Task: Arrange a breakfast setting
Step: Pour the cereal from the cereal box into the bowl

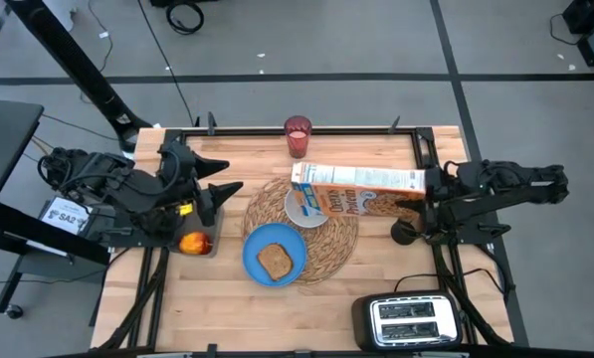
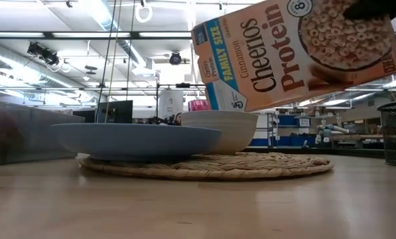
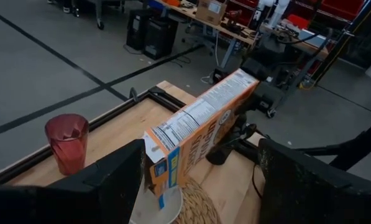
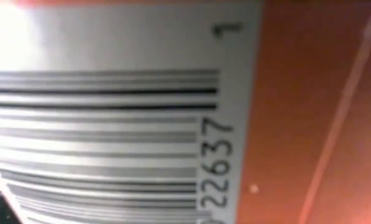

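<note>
1. While the right gripper (image 1: 428, 192) is clamping its bottom end, the Cheerios box (image 1: 361, 191) is hanging tipped on its side above the mat (image 1: 301, 227), its open top end reaching over the bowl (image 1: 306, 207).
2. From table height, the box (image 2: 297, 50) is slanting down toward the bowl (image 2: 219, 130), its lower corner sitting just above the rim without touching.
3. The right wrist view is showing only the box's barcode panel (image 4: 110, 124) filling the frame, pressed close to the camera.
4. The bowl is sitting on the far half of the mat, and the plate (image 1: 274, 253) is lying on the mat's near left edge, partly overhanging onto the table (image 1: 177, 298).
5. A toast slice (image 1: 275, 261) is lying flat in the middle of the plate.
6. The red cup (image 1: 297, 135) is standing upright at the table's far edge, well apart from the mat; the left wrist view is showing it (image 3: 67, 142) beside the box (image 3: 201, 137).
7. The apple (image 1: 194, 242) is resting in a grey tray left of the plate, just under the left arm.
8. The left gripper (image 1: 215, 189) is hovering left of the mat with its jaws spread wide and holding nothing, its fingers (image 3: 110, 180) framing the box in its own view.
9. A toaster (image 1: 409, 320) is sitting at the near right corner of the table, well apart from the setting.
</note>
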Robot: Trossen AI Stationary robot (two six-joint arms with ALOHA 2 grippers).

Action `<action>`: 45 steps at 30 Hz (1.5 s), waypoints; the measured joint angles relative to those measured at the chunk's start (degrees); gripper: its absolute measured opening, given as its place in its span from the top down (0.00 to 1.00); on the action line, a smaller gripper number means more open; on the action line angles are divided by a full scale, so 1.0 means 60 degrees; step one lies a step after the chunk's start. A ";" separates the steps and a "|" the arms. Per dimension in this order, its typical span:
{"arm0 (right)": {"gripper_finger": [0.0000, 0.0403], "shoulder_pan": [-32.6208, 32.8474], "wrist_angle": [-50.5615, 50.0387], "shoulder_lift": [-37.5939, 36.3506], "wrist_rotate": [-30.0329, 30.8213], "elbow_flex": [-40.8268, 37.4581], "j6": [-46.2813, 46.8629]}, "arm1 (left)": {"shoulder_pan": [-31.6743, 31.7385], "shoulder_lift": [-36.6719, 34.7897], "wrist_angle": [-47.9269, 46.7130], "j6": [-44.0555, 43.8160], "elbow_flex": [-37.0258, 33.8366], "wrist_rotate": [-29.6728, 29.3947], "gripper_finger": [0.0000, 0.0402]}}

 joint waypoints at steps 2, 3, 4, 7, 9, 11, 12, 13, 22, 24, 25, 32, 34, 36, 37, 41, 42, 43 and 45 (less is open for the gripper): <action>0.32 0.0000 -0.0129 0.0285 -0.0003 0.0244 -0.0086 | 0.0000 0.0000 -0.0039 -0.0004 0.0003 0.0006 0.21; 0.32 0.0000 -0.0189 0.0431 -0.0003 0.0361 -0.0131 | 0.0000 0.0000 -0.0103 -0.0009 0.0003 0.0010 0.21; 0.32 0.0000 -0.0297 0.0583 -0.0006 0.0500 -0.0232 | 0.0000 0.0000 -0.0163 -0.0011 0.0000 0.0013 0.21; 0.32 0.0000 -0.0687 0.1040 -0.0032 0.0898 -0.0320 | 0.0000 0.0000 -0.0217 -0.0008 0.0003 0.0025 0.21; 0.32 0.0000 -0.0853 0.1308 -0.0080 0.1139 -0.0399 | 0.0000 0.0000 -0.0249 -0.0011 0.0003 0.0025 0.21; 0.32 0.0000 -0.0901 0.1506 -0.0097 0.1371 -0.0535 | 0.0000 0.0000 -0.0308 -0.0021 0.0002 0.0044 0.21; 0.32 0.0000 -0.0920 0.1578 -0.0097 0.1486 -0.0566 | 0.0000 -0.0002 -0.0341 -0.0060 0.0003 0.0098 0.21; 0.32 0.0000 -0.0947 0.1646 -0.0097 0.1576 -0.0611 | 0.0000 -0.0021 -0.0430 -0.0140 0.0003 0.0167 0.21; 0.32 0.0000 -0.1077 0.2122 -0.0217 0.2079 -0.0958 | 0.0000 -0.0068 -0.1763 -0.0935 0.0003 0.1023 0.21; 0.32 -0.0003 -0.1069 0.2171 -0.0218 0.2188 -0.0981 | 0.0000 -0.0069 -0.1860 -0.0945 0.0003 0.1057 0.21; 0.32 0.0000 -0.1057 0.2175 -0.0212 0.2211 -0.1004 | 0.0000 -0.0069 -0.1872 -0.0935 0.0003 0.1084 0.21; 0.32 -0.0007 -0.1158 0.2200 -0.0403 0.2215 -0.0997 | 0.0000 -0.0111 -0.2265 -0.0862 0.0003 0.1367 0.21; 0.32 -0.0014 -0.1197 0.2242 -0.0492 0.2217 -0.1158 | 0.0000 -0.0138 -0.2314 -0.0625 0.0003 0.1638 0.21; 0.32 -0.0062 -0.1196 0.2261 -0.0491 0.2213 -0.1087 | 0.0000 -0.0133 -0.2288 -0.0459 0.0003 0.1700 0.21; 0.32 -0.0080 -0.1142 0.2276 -0.0517 0.2213 -0.1079 | 0.0000 -0.0131 -0.2293 -0.0432 0.0003 0.1763 0.21; 0.32 -0.0170 -0.1128 0.2317 -0.0457 0.2217 -0.0999 | 0.0000 -0.0131 -0.2473 -0.0442 0.0003 0.1875 0.21; 0.32 -0.0193 -0.1047 0.2330 -0.0598 0.2217 -0.0996 | 0.0000 -0.0131 -0.2526 -0.0501 0.0003 0.1876 0.21; 0.32 -0.0204 -0.0977 0.2339 -0.0660 0.2222 -0.1028 | 0.0000 -0.0131 -0.2580 -0.0541 0.0003 0.1876 0.21; 0.32 -0.0221 -0.1163 0.2391 -0.0498 0.2311 -0.1035 | 0.0000 -0.0131 -0.2657 -0.0658 0.0003 0.1876 0.21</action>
